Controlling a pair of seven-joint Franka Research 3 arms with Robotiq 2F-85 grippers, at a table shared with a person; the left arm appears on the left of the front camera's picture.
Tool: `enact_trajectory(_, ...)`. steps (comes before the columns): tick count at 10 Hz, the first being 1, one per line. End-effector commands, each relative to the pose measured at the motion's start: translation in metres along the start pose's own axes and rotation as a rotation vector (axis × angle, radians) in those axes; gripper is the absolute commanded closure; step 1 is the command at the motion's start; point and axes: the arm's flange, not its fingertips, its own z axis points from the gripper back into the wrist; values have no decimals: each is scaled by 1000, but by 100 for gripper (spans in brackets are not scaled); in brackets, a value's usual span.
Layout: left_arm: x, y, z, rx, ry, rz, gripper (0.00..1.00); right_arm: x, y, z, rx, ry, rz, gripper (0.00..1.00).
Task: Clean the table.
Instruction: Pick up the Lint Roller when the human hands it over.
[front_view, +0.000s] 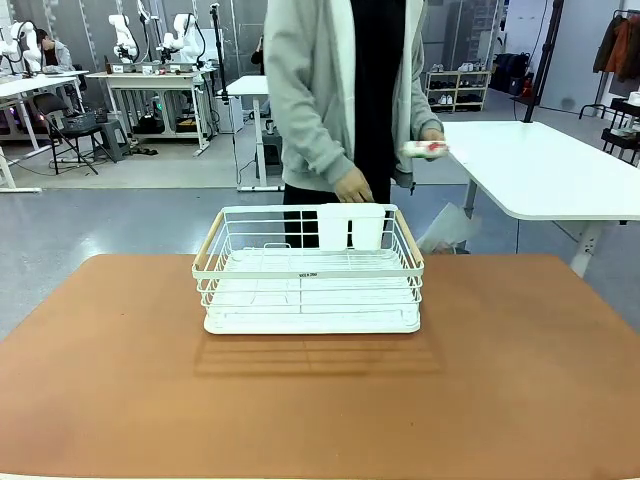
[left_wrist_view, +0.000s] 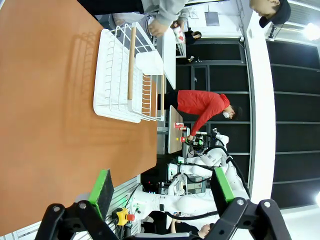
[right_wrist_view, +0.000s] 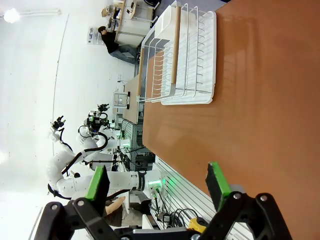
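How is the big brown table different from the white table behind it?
The brown table is reddish-brown; the white table is white. The brown table is close to the camera, while the white table stands farther off on the right, beside the person. The brown table carries a white wire rack; the part of the white table's top that shows carries no rack. Both have smooth, flat tops with rounded corners.

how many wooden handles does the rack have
2: left handle and right handle, one along each short end of the rack; none looks hidden.
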Motion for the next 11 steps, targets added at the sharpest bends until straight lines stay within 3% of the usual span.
enact_trajectory(1, -3, -2, 4, -10, 9, -20, 0, -3, 2, 0, 4, 9, 7, 0)
enact_trajectory(11, -3, -2, 4, -10, 9, -20, 0, -3, 2, 0, 4, 9, 7, 0)
